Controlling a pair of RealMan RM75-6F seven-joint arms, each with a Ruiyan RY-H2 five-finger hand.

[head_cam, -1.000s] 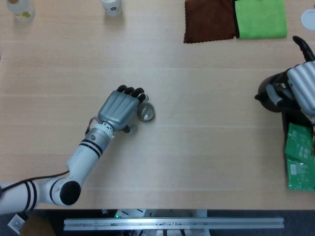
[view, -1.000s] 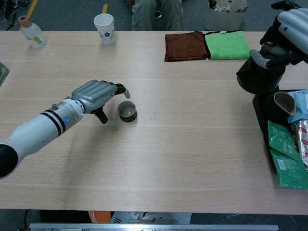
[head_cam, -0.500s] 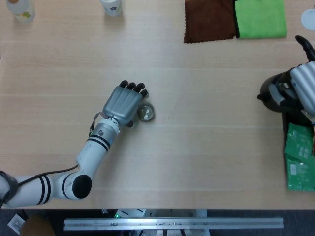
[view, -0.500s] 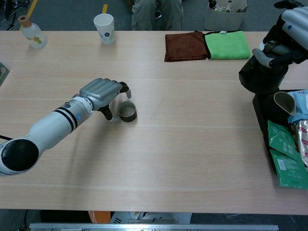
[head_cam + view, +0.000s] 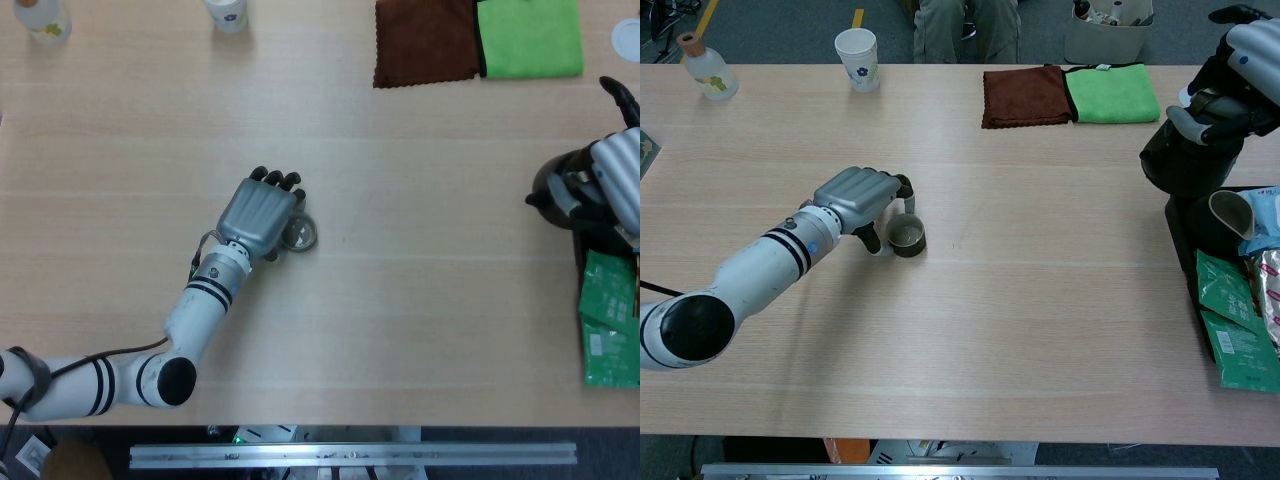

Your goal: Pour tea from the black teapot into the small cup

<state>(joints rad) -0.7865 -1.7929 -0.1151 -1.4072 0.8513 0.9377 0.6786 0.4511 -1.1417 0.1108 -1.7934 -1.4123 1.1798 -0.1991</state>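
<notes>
Head view: one small cup point(image 5: 299, 234) sits mid-table, touching the left hand point(image 5: 260, 211), whose fingers curl around it. One black teapot point(image 5: 560, 189) sits at the right edge, gripped by the right hand point(image 5: 617, 178).

Chest view: two cups point(image 5: 906, 236), one teapot point(image 5: 1185, 160), two cloths.

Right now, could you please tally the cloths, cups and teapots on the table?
Cloths: 2, brown cloth and green cloth
Cups: 2, small cup and paper cup
Teapots: 1, black teapot
Total: 5
</notes>
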